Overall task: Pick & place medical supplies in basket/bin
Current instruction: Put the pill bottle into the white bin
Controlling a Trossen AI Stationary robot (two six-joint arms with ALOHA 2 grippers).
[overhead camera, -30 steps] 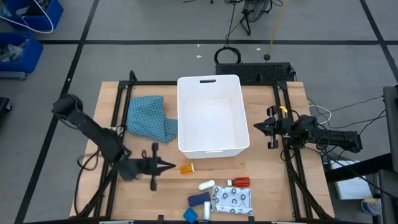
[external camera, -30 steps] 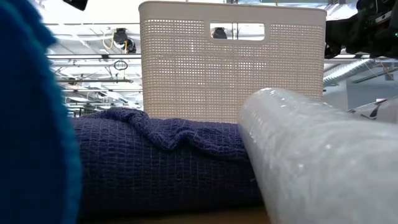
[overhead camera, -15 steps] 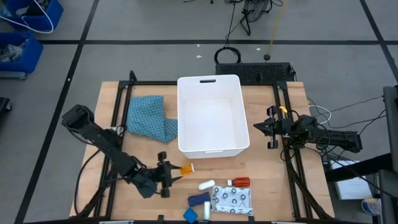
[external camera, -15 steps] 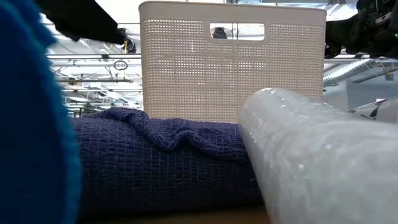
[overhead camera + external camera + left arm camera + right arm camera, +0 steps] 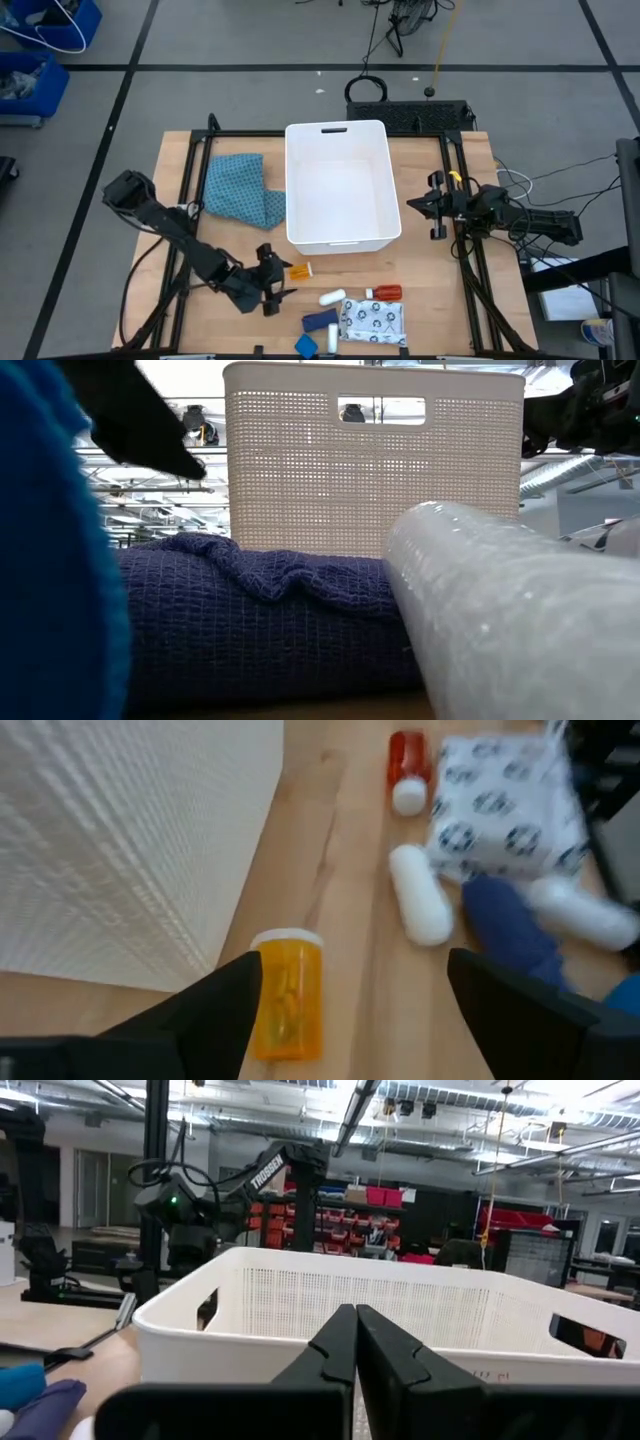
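The bin (image 5: pixel 337 190) sits mid-table. From it, the cloth (image 5: pixel 240 188) lies at 9 o'clock, the pill bottle (image 5: pixel 300 270) at 6 — beyond it the white tube (image 5: pixel 332 297), capped bottle (image 5: pixel 384 292) and pouch (image 5: pixel 372 322).

The orange pill bottle (image 5: pixel 287 997) lies on its side just ahead of the left gripper (image 5: pixel 350 990), white cap pointing away from the gripper. Farther ahead lie the white tube (image 5: pixel 420 895), red bottle (image 5: pixel 405 765), patterned pouch (image 5: pixel 500 805) and blue pieces (image 5: pixel 510 925).

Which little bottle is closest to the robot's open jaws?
The orange pill bottle, lying beside the left gripper; the red bottle lies farther off by the patterned pouch.
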